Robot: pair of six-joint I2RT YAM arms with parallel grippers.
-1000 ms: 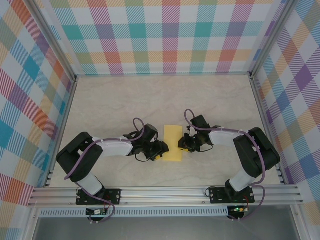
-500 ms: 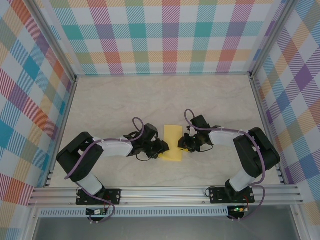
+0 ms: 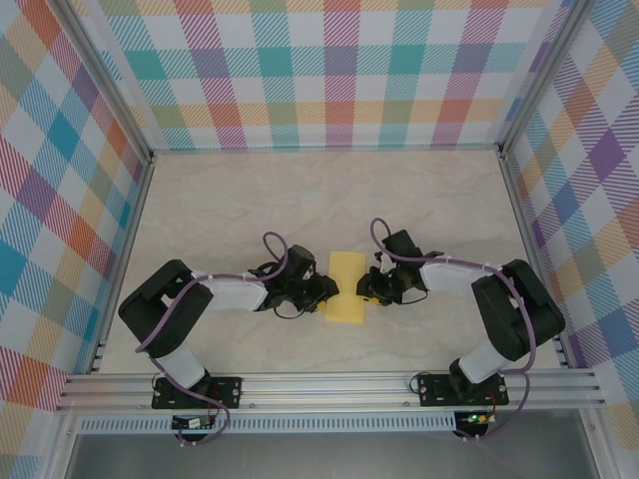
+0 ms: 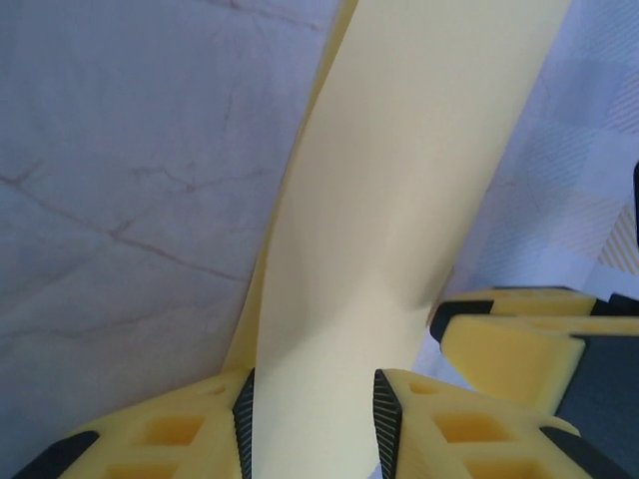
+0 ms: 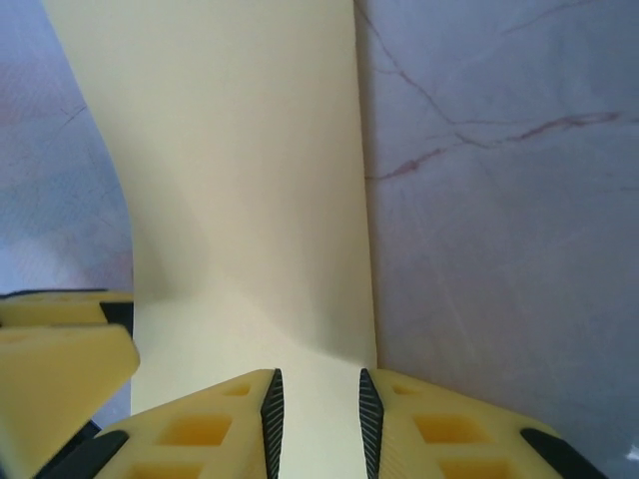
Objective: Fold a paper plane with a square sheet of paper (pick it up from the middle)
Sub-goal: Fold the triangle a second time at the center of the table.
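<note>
Overhead the paper (image 3: 345, 289) looks flat; wrist views show it bowed between parted left fingers (image 4: 170, 434) and right fingers (image 5: 449, 429), grip unclear.

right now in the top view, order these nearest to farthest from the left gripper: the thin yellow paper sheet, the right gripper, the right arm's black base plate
1. thin yellow paper sheet, right at the left gripper, mid-table
2. right gripper, across the sheet at its right edge
3. right arm's black base plate, near edge, right side
</note>
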